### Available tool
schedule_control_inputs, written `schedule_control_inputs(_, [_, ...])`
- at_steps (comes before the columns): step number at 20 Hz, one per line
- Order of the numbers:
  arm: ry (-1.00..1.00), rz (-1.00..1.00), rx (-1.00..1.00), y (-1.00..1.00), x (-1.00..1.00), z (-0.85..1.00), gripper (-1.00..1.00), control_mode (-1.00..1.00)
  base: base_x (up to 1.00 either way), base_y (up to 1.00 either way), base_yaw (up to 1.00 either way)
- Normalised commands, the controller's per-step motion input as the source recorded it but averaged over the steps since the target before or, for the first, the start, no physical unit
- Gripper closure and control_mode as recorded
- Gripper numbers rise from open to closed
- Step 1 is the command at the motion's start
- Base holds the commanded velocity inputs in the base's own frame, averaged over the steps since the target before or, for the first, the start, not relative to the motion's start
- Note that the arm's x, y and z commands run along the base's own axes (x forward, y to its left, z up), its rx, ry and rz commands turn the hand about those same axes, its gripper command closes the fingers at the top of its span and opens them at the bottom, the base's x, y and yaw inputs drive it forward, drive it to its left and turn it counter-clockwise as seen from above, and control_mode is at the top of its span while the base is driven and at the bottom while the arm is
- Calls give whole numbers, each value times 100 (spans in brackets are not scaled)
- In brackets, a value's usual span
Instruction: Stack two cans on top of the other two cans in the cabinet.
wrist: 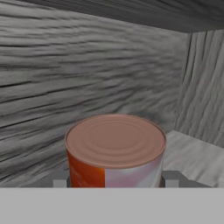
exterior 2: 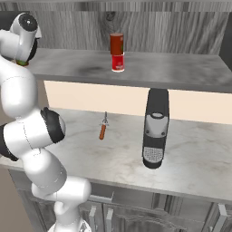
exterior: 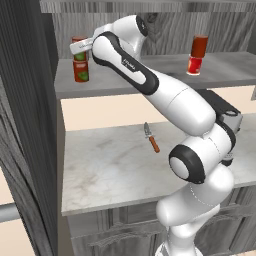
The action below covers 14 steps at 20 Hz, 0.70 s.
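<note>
Standing by the cabinet, I note:
Left stack: two cans, one atop the other, upright near the shelf's left end.
Right stack: capped can pair near the shelf's middle, well apart.
Gripper: at the upper left can, fingers either side; gripping or loose, I cannot tell.
Key relation: can axis vertical, directly between the fingers; release looks next.
Counter: knife.
</note>
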Motion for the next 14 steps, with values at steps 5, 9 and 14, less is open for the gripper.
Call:
schedule_control_inputs(5, [0, 0, 0, 0, 0, 0, 100, -100, 0, 0, 0])
schedule_control_inputs(9, [0, 0, 0, 0, 0, 0, 100, -100, 0, 0, 0])
schedule_control_inputs(14, [0, 0, 0, 0, 0, 0, 100, -100, 0, 0, 0])
